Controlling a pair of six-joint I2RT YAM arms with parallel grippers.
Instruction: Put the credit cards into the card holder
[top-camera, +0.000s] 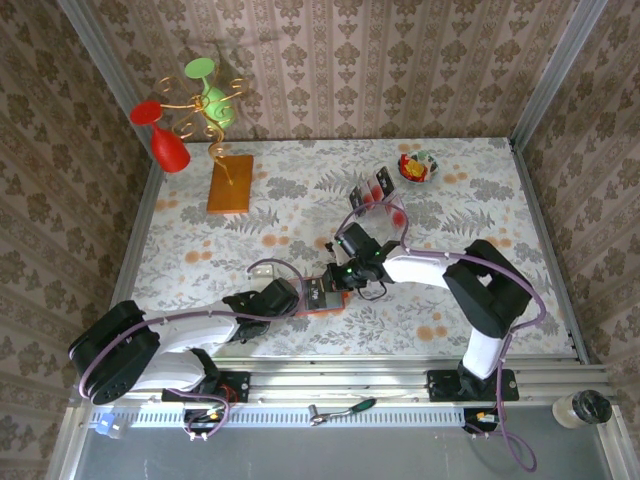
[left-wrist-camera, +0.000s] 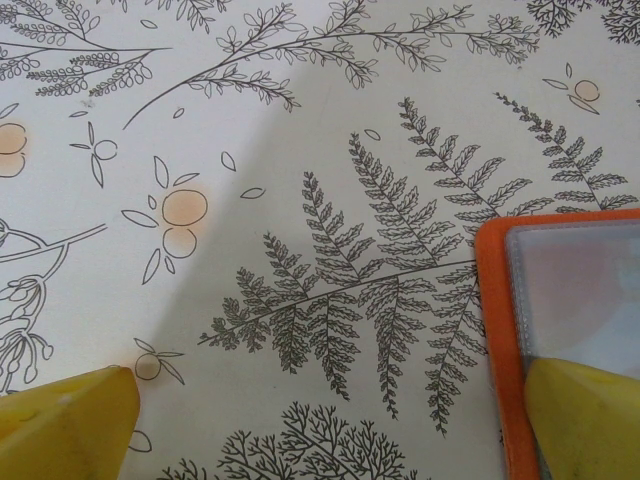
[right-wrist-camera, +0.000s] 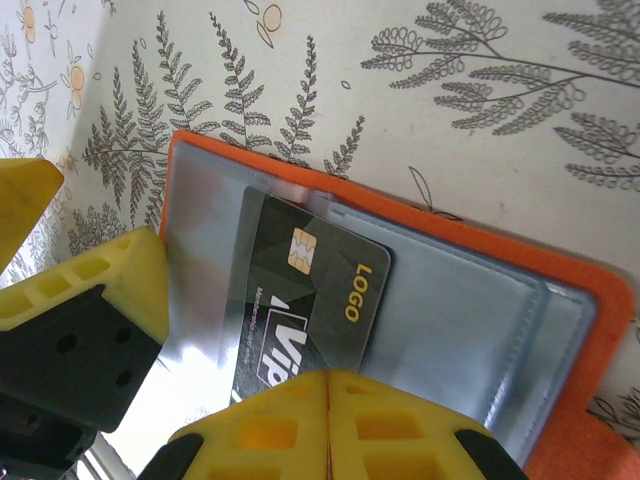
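The orange-red card holder (top-camera: 330, 306) lies open on the table, grey-blue inside up, between the two grippers. A black credit card (right-wrist-camera: 310, 290) with gold lettering lies in it, its far end tucked under the clear pocket. My right gripper (right-wrist-camera: 328, 400) is shut, fingertips pressed together over the card's near end. My left gripper (left-wrist-camera: 320, 440) is open; its right fingertip (left-wrist-camera: 580, 420) rests on the corner of the card holder (left-wrist-camera: 495, 300) and its left one sits on bare tablecloth. More credit cards (top-camera: 372, 188) stand in a clear tray further back.
An orange-brown board (top-camera: 230, 183) with a gold wire stand holding red and green glasses stands back left. A small bowl (top-camera: 418, 167) sits back right. Wallpapered walls close in three sides.
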